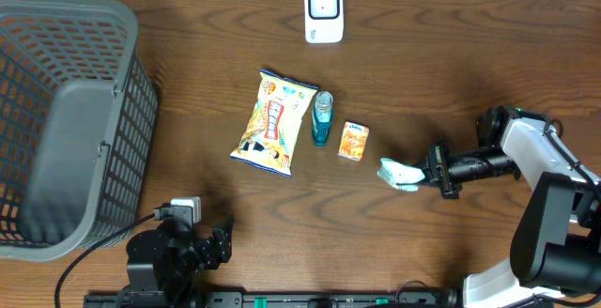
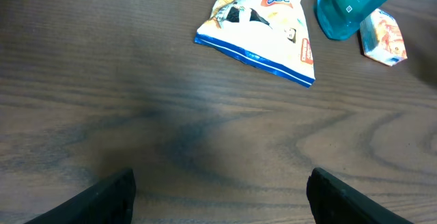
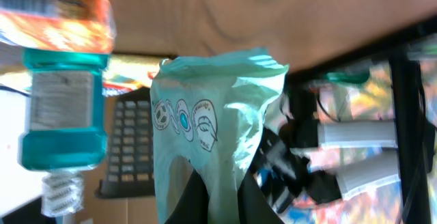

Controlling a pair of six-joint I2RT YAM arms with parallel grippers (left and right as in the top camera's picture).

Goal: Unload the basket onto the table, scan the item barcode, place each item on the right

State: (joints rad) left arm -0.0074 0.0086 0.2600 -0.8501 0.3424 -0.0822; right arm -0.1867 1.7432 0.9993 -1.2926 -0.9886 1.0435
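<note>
Overhead: right gripper (image 1: 423, 172) is held above the right side of the wooden table (image 1: 451, 54), jaws clamped tight on one end of a mint-green packet (image 1: 398, 173). The packet sticks out to the left of the fingers, just right of the small orange box (image 1: 354, 141), not touching it. White scanner (image 1: 324, 10) is at the table's far edge, centre, well apart from the packet. Left of the orange box lies a blue bottle (image 1: 321, 118), then a chip bag (image 1: 275, 122) flat on the wood, bottle close against the bag's edge. Grey basket (image 1: 70, 125) takes the far left. Left gripper (image 1: 223, 236) is at the near edge, bottom left, jaws spread wide, nothing between them.

Left wrist: both fingertips (image 2: 102, 198) at the frame's bottom corners, wide apart, bare wood between. Chip bag (image 2: 263, 29), blue bottle (image 2: 345, 5) and orange box (image 2: 384, 38) are up top, clear of the gripper (image 2: 218, 203).

Right wrist: view is turned over, mint-green packet (image 3: 212, 121) fills the centre, crumpled, with small round icons printed on it and its lower end pinched in the dark fingers (image 3: 194, 200). No barcode readable on the visible face. Blue bottle (image 3: 61, 108), orange box (image 3: 54, 19) and basket (image 3: 133, 149) are behind, blurred.
</note>
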